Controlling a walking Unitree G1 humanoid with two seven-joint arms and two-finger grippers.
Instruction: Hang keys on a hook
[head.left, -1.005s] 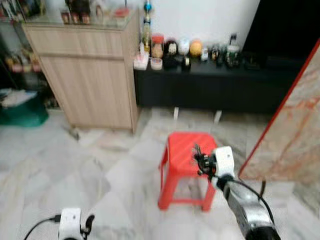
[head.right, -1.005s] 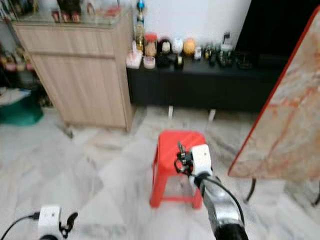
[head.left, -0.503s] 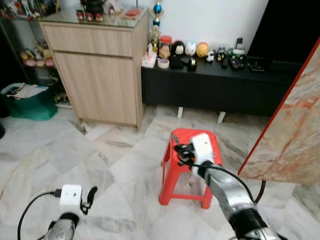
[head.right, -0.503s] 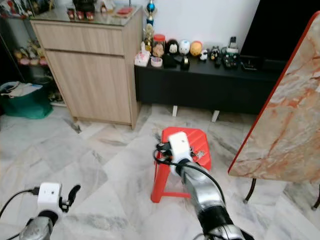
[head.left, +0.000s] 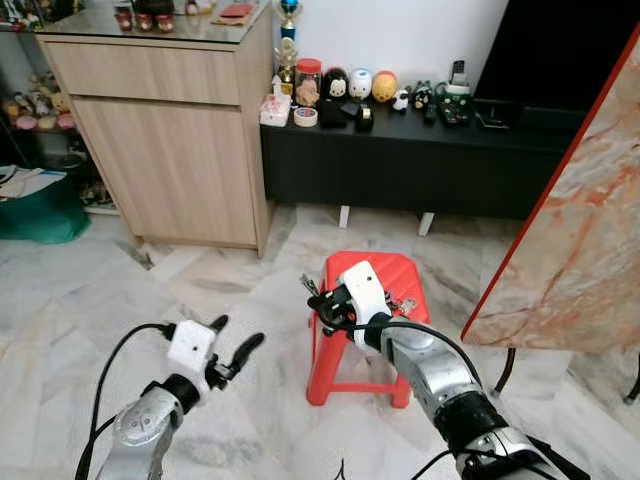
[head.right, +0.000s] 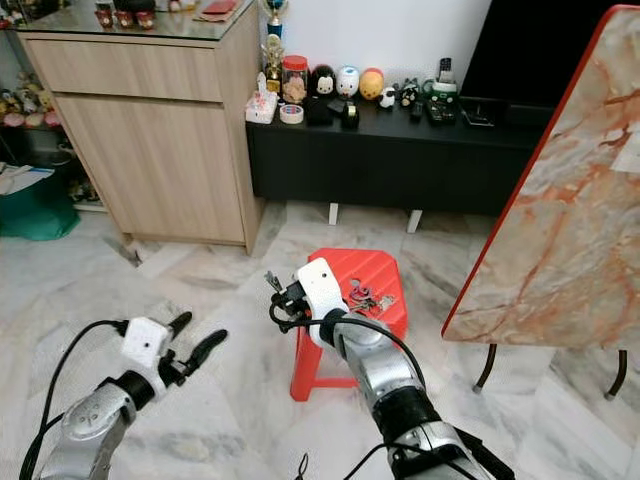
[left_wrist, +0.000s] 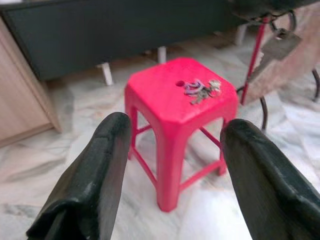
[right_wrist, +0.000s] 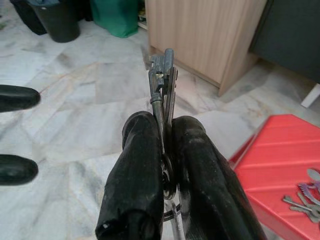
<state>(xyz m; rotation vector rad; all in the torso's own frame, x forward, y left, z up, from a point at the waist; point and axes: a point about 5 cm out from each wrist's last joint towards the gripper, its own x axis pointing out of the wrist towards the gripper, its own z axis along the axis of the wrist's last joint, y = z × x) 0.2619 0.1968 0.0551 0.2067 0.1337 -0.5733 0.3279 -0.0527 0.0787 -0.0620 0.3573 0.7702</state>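
From the head camera, the right gripper (head.left: 322, 303) hangs in front of the red stool (head.left: 375, 285), its fingers clamped on a bunch of keys (head.left: 312, 290) held in the air. A second bunch of keys (head.left: 403, 303) lies on the stool seat. The left gripper (head.left: 238, 345) floats over the marble floor (head.left: 120, 290) with its fingers spread apart and nothing between them. Behind stand a wooden cabinet (head.left: 170, 140) and a low black desk (head.left: 400, 165) lined with small ornaments. No hook can be picked out, so the robot could carry the keys the wrong way.

The left wrist camera looks past two parted fingers (left_wrist: 92, 175) at the stool (left_wrist: 175, 110) and the loose keys (left_wrist: 200, 90) on it.

The right wrist camera shows both fingers (right_wrist: 137, 180) pressed against the key blades (right_wrist: 162, 85), with the ring low between them. The grip is on thin, flat metal, so the bunch could swivel or slip out during a turn, and the ring may then not face a hook.
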